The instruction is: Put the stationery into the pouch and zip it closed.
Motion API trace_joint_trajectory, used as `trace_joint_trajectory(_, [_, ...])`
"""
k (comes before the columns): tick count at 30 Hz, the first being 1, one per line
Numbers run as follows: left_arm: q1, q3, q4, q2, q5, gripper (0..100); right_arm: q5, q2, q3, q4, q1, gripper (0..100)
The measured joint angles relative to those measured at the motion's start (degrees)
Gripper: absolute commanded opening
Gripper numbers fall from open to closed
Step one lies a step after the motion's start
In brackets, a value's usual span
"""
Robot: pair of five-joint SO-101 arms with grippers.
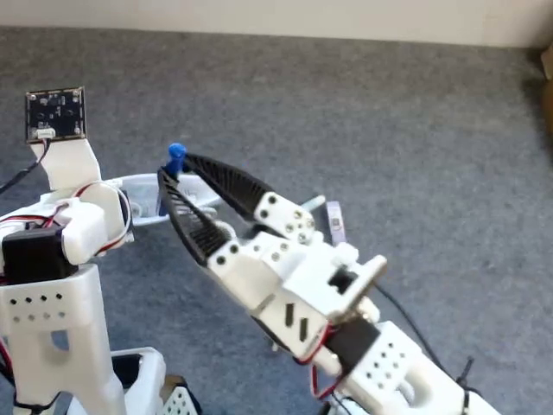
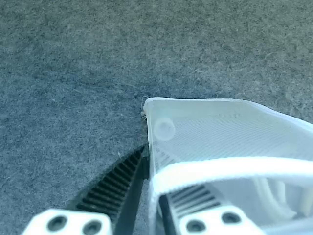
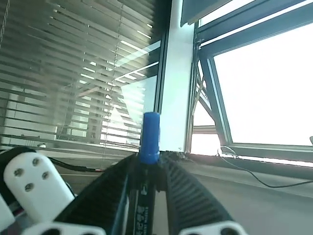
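Gripping blue pen [image 3: 149, 137], right tool [image 3: 147, 160] tilted upward | left tool [image 2: 149, 169] pinching pouch [image 2: 220, 129]

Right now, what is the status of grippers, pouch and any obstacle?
Left gripper shut on pouch edge. Right gripper shut on blue-capped pen, near pouch. Two stationery pieces lie by right arm; no obstacle seen.
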Motion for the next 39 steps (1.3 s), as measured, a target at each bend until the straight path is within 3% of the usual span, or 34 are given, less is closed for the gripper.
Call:
trace_joint_trajectory(8, [0.00, 0.00, 0.00, 0.00, 0.00, 1, 0.00, 9.58, 0.00, -12.66, 3.69, 0.4])
trace_joint_trajectory(20, [0.00, 0.09, 0.00, 0.00, 0.00, 1, 0.00, 10.37, 7.91, -13.71, 2.81, 1.2])
trace_joint_trajectory(27, [0.00, 0.00, 0.00, 0.00, 0.00, 1, 0.09, 10.90, 11.69, -13.63, 0.79, 16.3])
trace_joint_trajectory(39, [0.00, 0.09, 0.00, 0.00, 0.00, 1, 0.00, 10.90, 12.48, -13.63, -0.97, 16.3])
